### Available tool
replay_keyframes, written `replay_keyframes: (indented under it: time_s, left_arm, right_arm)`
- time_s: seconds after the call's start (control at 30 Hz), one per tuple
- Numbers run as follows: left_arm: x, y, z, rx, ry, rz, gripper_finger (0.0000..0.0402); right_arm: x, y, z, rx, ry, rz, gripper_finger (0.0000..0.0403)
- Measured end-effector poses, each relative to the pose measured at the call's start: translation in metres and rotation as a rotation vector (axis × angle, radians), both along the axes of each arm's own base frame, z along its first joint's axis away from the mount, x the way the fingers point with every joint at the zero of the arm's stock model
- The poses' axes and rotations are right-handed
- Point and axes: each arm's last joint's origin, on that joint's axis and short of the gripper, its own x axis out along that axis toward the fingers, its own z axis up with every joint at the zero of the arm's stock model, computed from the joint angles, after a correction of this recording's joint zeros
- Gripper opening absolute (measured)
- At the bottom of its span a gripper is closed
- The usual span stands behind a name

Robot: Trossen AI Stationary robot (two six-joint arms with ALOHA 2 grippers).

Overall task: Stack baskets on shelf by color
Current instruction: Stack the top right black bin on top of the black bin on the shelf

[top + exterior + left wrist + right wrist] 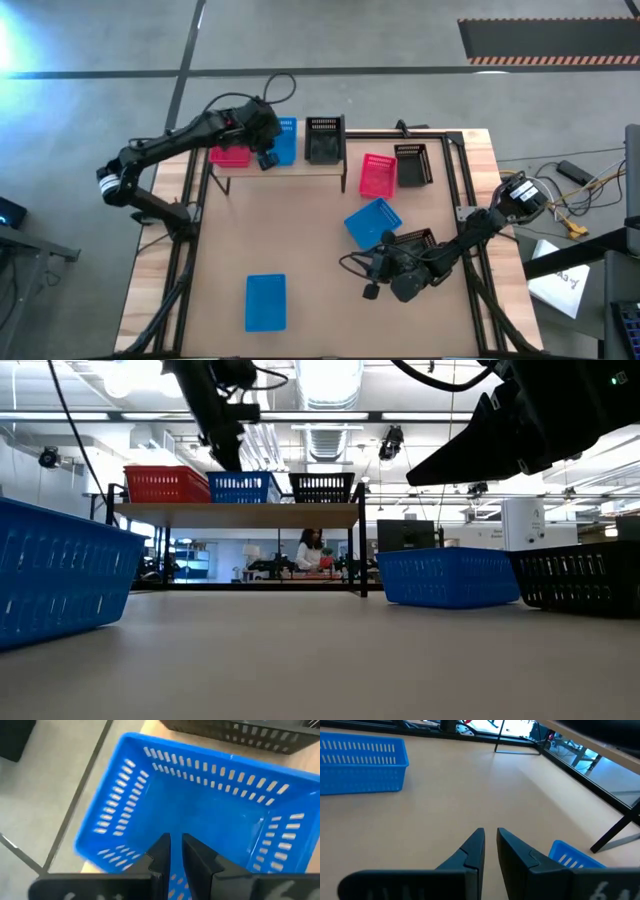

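Beyond the light wood shelf (235, 514), a person (305, 550) sits. Over its blue mesh basket (200, 810), the left gripper (173, 851) hangs nearly closed and empty. Only the wrist view shows the right gripper (490, 842) narrow, empty.

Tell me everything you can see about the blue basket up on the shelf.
The blue basket is a small, shallow rectangular plastic tray with slotted walls and a solid floor. It sits upright on the shelf, in the middle of the row, between a red basket and a black basket. The left gripper is at its near wall, fingers nearly together at the rim. Whether they pinch the wall is unclear. It looks empty.
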Motion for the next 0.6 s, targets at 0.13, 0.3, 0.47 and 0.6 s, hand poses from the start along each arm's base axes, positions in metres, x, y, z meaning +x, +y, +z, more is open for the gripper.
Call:
replay_keyframes:
  time_s: [0.13,0.3,0.47,0.6]
  left_arm:
    - [0.014,-0.004,-0.001,0.028,-0.052,-0.037,0.0031]
    - [0.017,-0.005,0.0,0.039,-0.058,-0.038,0.0031]
    - [0.002,-0.021,0.009,0.014,-0.054,-0.018,0.0031]
    - [-0.008,-0.059,0.018,0.029,-0.108,-0.098,0.0031]
  right_arm:
    - [0.0,0.0,0.0,0.002,-0.001,0.0,0.0043]
    - [-0.001,0.001,0.0,0.0,0.001,0.002,0.0043]
    - [-0.025,0.012,0.019,-0.037,0.021,0.03,0.0043]
    - [-0.052,0.012,0.037,0.018,0.038,0.032,0.0043]
